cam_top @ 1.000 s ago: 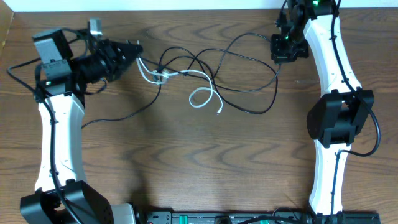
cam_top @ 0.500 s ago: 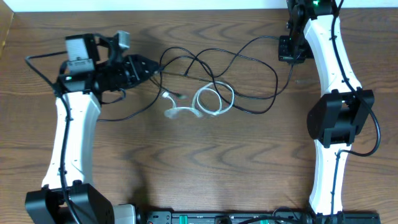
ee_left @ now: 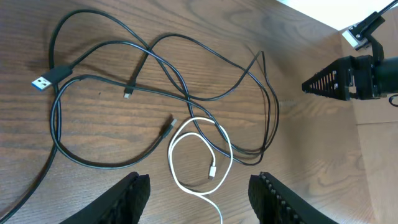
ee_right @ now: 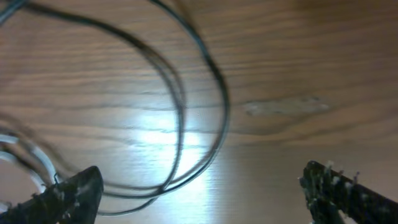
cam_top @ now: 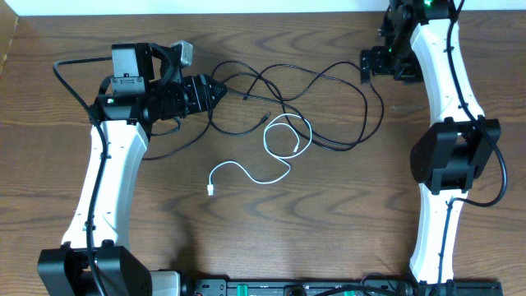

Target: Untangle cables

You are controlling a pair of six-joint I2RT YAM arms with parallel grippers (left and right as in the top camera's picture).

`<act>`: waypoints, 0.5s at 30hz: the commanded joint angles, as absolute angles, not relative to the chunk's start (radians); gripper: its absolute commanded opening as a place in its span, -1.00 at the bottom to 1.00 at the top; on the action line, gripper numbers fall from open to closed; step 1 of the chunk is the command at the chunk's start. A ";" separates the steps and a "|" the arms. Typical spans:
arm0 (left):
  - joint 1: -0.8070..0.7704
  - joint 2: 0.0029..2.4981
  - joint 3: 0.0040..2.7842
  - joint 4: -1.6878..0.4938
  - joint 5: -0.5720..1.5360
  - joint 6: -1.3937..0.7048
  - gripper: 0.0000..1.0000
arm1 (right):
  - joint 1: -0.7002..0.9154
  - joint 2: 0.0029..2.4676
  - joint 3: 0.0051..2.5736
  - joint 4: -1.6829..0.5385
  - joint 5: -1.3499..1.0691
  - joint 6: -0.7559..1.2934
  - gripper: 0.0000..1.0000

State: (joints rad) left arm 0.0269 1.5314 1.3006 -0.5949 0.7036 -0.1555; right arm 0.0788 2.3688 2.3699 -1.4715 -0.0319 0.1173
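Seen from above, the black cable [cam_top: 366, 115] lies in loose loops between the left gripper [cam_top: 218, 89] and the right gripper [cam_top: 368, 64]. The white cable [cam_top: 265, 141] rings just ahead of the left gripper.

The left wrist view shows its gripper spread and empty, with black strands crossing the white ring.

In the right wrist view, that gripper is wide apart and empty. I think they're only partly untangled.

Right wrist view: the black cable [ee_right: 225, 109] is blurred. Left wrist view: the white cable [ee_left: 212, 170] runs off the bottom edge, which also cuts off the left fingers [ee_left: 127, 196].
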 commanded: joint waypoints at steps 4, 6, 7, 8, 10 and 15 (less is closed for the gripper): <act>0.027 1.483 1.313 -0.594 0.691 -0.131 0.13 | 0.131 2.306 2.454 -1.481 -0.260 -0.043 0.98; 0.027 1.456 1.313 -0.595 0.691 -0.131 0.13 | 0.150 2.298 2.454 -1.499 -0.297 -0.042 0.96; 0.027 1.442 1.313 -0.596 0.691 -0.131 0.13 | 0.161 2.298 2.454 -1.516 -0.317 -0.041 0.93; 0.027 1.430 1.313 -0.599 0.691 -0.131 0.13 | 0.172 2.300 2.452 -1.534 -0.327 -0.037 0.90; 0.027 1.409 1.313 -0.609 0.687 -0.132 0.13 | 0.196 2.306 2.442 -1.565 -0.324 -0.010 0.82; 0.027 1.388 1.313 -0.667 0.613 -0.144 0.13 | 0.275 2.312 2.349 -1.590 -0.291 0.075 0.60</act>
